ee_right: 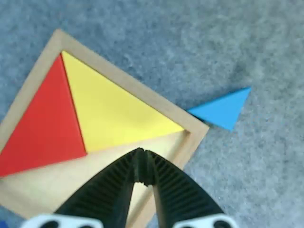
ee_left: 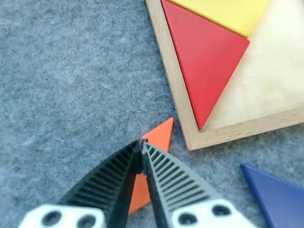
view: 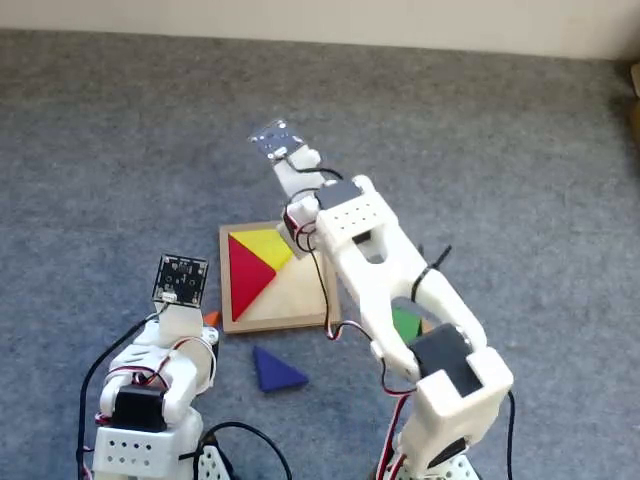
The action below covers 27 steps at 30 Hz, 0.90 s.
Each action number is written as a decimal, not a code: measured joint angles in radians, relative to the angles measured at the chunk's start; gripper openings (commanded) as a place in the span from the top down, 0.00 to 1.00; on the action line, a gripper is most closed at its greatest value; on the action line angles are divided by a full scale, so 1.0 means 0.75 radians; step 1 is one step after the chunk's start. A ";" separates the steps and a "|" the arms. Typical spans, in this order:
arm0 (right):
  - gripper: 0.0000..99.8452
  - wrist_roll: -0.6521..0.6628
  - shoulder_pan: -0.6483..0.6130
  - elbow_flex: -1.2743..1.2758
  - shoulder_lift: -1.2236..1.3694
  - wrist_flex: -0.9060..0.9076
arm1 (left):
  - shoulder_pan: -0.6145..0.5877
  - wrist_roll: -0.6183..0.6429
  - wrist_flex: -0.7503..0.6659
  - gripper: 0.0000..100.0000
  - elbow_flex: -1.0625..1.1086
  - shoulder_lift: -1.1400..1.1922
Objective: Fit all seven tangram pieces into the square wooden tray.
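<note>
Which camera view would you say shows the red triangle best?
The high view: the red triangle lies whole in the tray, beside the yellow one. Both wrist views show it closer, but each cuts a corner off at the picture's edge.

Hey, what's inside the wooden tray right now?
A red triangle and a yellow triangle lie side by side in the tray; the rest in view is bare wood. The right gripper hangs over one patch, hiding what is under it.

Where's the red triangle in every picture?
High view: red triangular tangram piece in the square wooden tray's left part.
Left wrist view: red triangle in the tray, near the orange piece.
Right wrist view: red triangle against the frame.
Shared landmark: yellow triangular piece touching it.
</note>
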 measured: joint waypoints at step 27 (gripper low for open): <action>0.68 -0.524 0.086 0.106 0.215 -0.503 | 0.000 0.000 0.000 0.99 0.000 0.000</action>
